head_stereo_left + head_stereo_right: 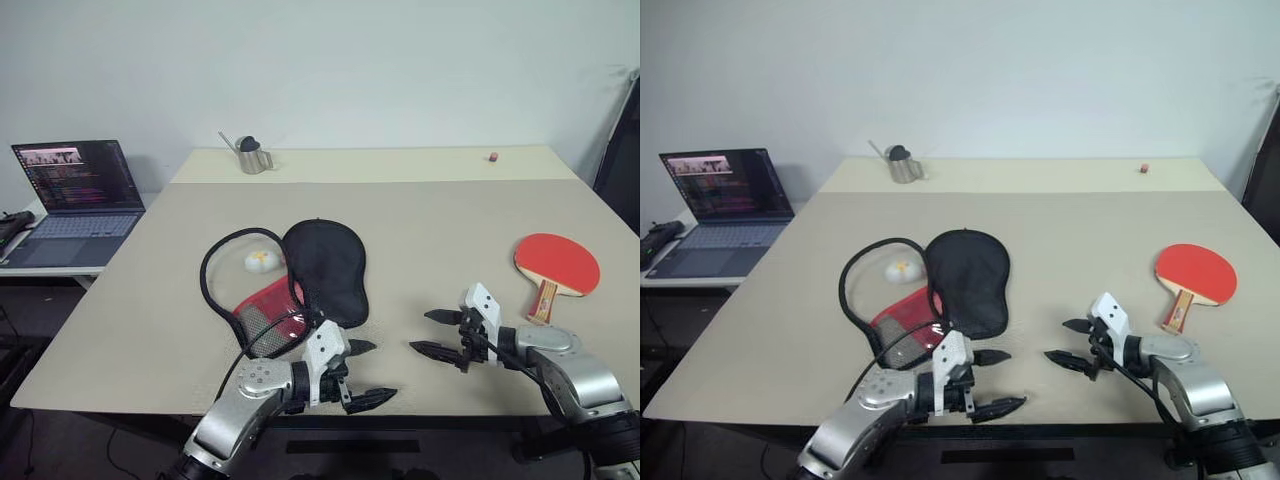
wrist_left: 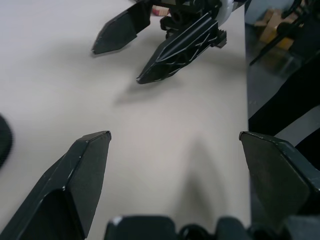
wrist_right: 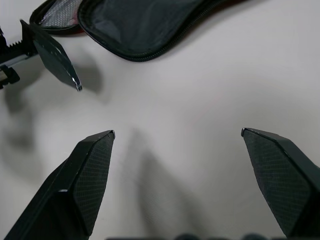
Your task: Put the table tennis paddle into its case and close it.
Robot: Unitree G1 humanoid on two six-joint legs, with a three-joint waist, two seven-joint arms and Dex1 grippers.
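Both end effectors, left [image 1: 367, 374] and right [image 1: 430, 333], stand apart, empty, above the tabletop [image 1: 430, 215]. Case [image 1: 325, 268] lies unzipped; paddle [image 1: 556, 265] well apart.

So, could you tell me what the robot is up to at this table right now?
It has not picked anything up yet. The left gripper and right gripper both hover open over the table near its front edge, holding nothing. The case lies unzipped and open in front of the left gripper. The table tennis paddle rests red face up, apart to the right, beyond the right gripper. A laptop sits open on a side desk.
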